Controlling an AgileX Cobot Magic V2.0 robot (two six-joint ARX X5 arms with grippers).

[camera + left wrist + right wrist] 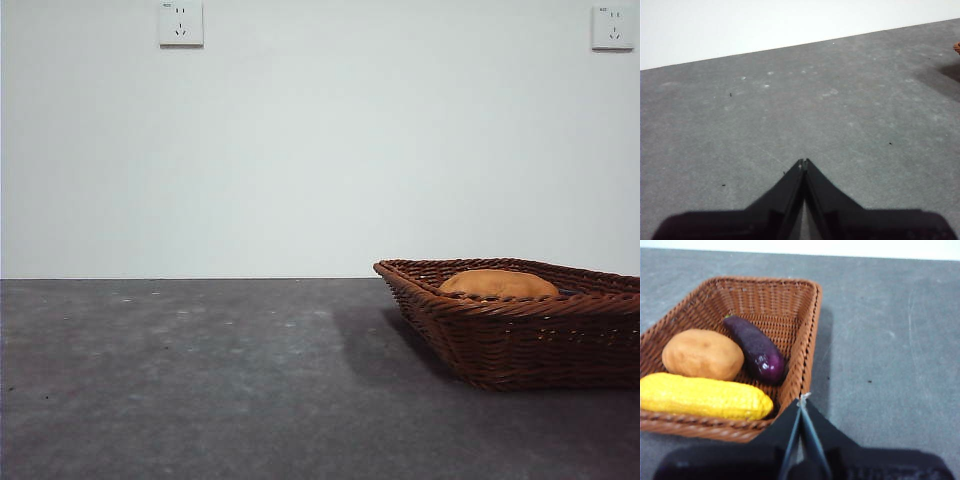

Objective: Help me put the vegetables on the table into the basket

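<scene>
The wicker basket (812, 325) (520, 340) stands on the dark grey table (200, 380), at the right in the front view. Inside it lie three vegetables: a yellow corn (702, 397), an orange-brown potato (702, 354) (498, 284) and a dark-purple eggplant (756, 351) with a green tip. My right gripper (803, 399) hovers shut and empty over the basket's near corner. My left gripper (803, 162) is shut with nothing in it, above bare table away from the basket. Neither arm shows in the front view.
A white wall with two sockets (181, 23) (612, 27) rises behind the table. A sliver of the basket's rim (957, 48) shows at the edge of the left wrist view. Bare table (890, 350) lies beside the basket.
</scene>
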